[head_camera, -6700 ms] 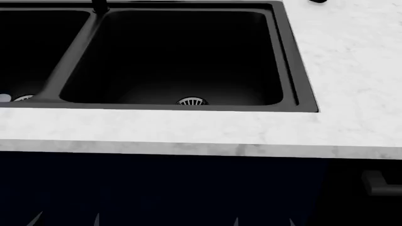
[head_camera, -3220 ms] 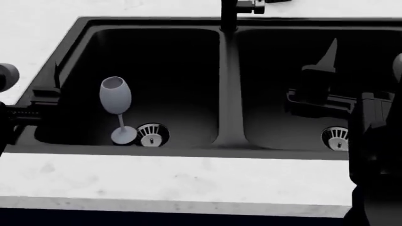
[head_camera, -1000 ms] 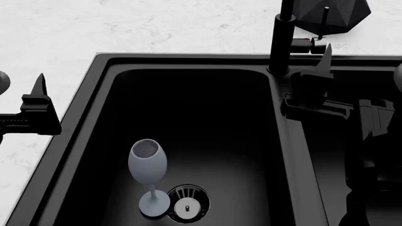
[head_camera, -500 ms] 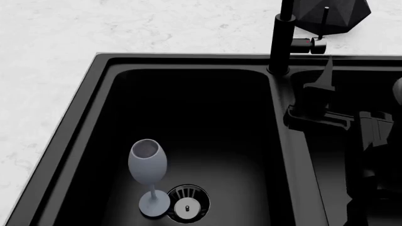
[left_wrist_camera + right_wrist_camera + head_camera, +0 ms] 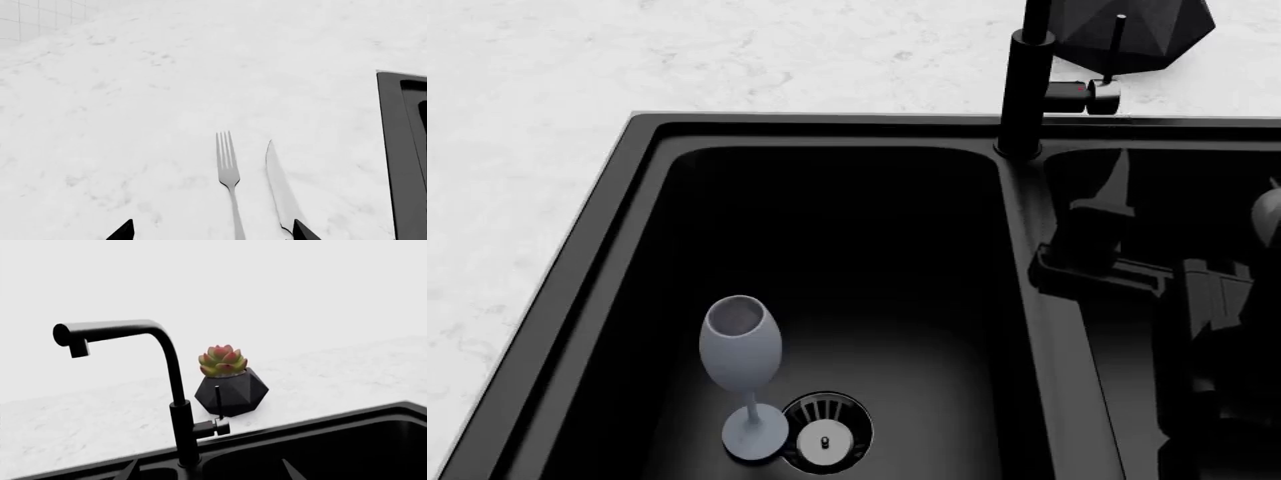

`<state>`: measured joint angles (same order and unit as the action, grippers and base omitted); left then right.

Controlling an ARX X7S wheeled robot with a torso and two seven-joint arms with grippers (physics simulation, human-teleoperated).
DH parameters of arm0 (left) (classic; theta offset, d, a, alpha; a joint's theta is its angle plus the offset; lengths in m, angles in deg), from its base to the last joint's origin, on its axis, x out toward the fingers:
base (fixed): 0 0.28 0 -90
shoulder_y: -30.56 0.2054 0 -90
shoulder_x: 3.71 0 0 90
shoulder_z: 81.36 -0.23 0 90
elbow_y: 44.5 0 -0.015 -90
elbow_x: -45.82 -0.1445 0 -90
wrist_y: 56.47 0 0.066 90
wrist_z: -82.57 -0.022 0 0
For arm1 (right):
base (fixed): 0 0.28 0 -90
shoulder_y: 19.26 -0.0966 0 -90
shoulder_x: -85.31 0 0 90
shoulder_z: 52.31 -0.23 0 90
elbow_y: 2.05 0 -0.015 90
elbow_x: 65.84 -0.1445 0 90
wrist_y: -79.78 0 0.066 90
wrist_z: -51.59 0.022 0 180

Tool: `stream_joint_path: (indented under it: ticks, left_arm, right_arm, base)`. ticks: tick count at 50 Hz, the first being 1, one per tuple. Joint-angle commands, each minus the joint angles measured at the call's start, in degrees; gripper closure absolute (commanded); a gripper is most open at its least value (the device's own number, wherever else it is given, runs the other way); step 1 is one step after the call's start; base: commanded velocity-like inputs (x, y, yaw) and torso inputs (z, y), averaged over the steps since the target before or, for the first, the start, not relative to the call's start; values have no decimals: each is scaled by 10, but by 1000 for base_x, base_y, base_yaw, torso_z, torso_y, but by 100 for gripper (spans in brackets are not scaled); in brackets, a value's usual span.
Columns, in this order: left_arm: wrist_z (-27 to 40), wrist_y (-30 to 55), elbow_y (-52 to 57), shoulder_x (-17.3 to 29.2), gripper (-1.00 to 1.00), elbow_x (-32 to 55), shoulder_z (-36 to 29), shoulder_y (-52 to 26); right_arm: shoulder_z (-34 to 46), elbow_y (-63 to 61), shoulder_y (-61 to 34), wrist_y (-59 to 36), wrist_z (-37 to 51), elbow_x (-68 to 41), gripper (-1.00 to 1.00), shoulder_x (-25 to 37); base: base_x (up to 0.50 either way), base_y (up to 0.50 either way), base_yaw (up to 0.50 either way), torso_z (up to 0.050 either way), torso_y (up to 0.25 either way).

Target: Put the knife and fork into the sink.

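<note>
White marble worktop carries the knife point(image 5: 281, 187) and fork point(image 5: 229, 177), side by side, apart, long axes parallel, tips pointing away from the left gripper point(image 5: 208, 231). Its jaws stand spread; only two dark tips show at the frame edge, fork roughly btwn them, knife just inside one tip. Sink point(image 5: 401, 150) rim lies to the right of the knife. Left arm is clearly the nearer one, w/ handles toward it. Handle ends are cut off. Head view shows neither utensil, only a wine glass point(image 5: 742, 370) in the basin. Right gripper point(image 5: 1101, 235) hangs over the divider by the faucet point(image 5: 170, 390); can't tell if its jaws are apart.
</note>
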<state>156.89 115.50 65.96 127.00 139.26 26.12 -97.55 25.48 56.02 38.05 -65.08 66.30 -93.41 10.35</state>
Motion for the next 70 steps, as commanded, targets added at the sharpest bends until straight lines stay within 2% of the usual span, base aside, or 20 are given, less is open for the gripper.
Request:
stream_joint_path:
  ticks: [1, 6, 14, 34, 46, 70]
  left_arm:
    - [-48, -17, -55, 3, -100, -74, -47, -33]
    - [-44, -17, -95, 1, -100, -83, -66, -65]
    - [-44, -31, -132, -16, -100, -85, -73, -68]
    - [-93, -60, -198, -10, -100, -152, -122, -92]
    - [-154, -87, -233, -4, -100, -202, -166, -92]
    - [-197, -106, -273, -7, -100, -215, -185, -59]
  right_arm:
    - [2, 9, 3, 9, -1, -2, -100, 0]
    - [3, 12, 4, 13, -1, -2, -100, 0]
    - [2, 17, 8, 18, -2, -3, -100, 0]
    - [13, 46, 15, 44, -5, 1, -100, -5]
    - [15, 49, 16, 46, -4, -1, -100, -4]
    - [18, 51, 21, 53, 0, -5, -100, -1]
  base:
    - [0, 0, 0, 0, 0]
    - [0, 0, 0, 0, 0]
    - [0, 0, 0, 0, 0]
    - [0, 0, 0, 0, 0]
    - [0, 0, 0, 0, 0]
    - [0, 0, 0, 0, 0]
